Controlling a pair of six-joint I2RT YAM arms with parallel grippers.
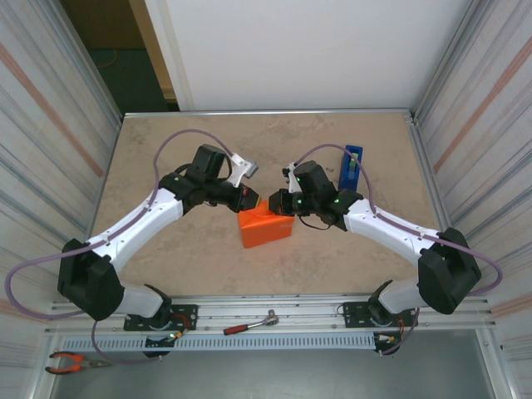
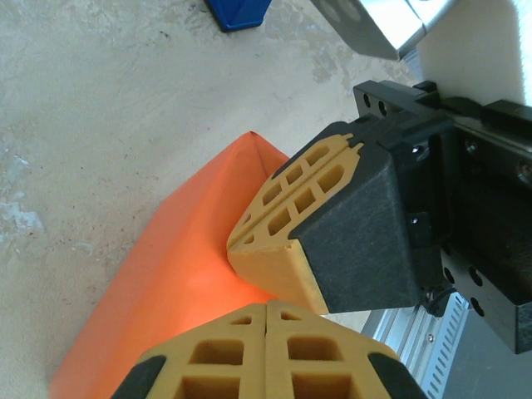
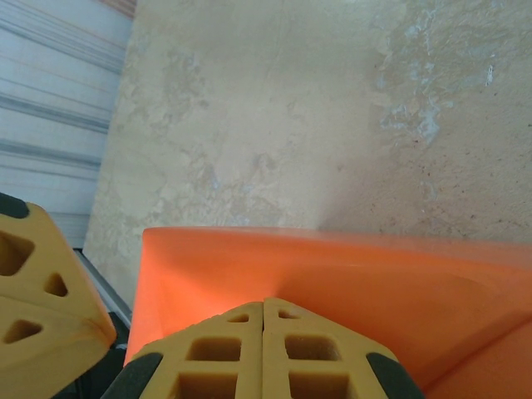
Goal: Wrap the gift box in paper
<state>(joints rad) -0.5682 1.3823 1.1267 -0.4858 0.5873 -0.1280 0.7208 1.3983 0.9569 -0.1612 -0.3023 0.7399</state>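
Observation:
The orange paper (image 1: 266, 230) is folded into a block-shaped parcel in the middle of the table. The gift box is hidden under it. My left gripper (image 1: 252, 202) is shut, its tips moving just above the parcel's far left top. My right gripper (image 1: 284, 204) is shut too, tips down on the far right top, close to the left one. In the left wrist view my shut left gripper (image 2: 266, 306) sits over the paper (image 2: 158, 283), and the right one's fingers (image 2: 274, 266) press the paper just ahead. In the right wrist view my shut right gripper (image 3: 264, 301) lies on the paper (image 3: 349, 270). Nothing is held between either pair of fingers.
A blue tape dispenser (image 1: 351, 166) stands at the back right, just behind my right arm, and its base shows as blue (image 2: 239, 12) in the left wrist view. A ratchet tool (image 1: 249, 325) and pliers (image 1: 71, 362) lie on the front rail. Ribbed walls close in both sides.

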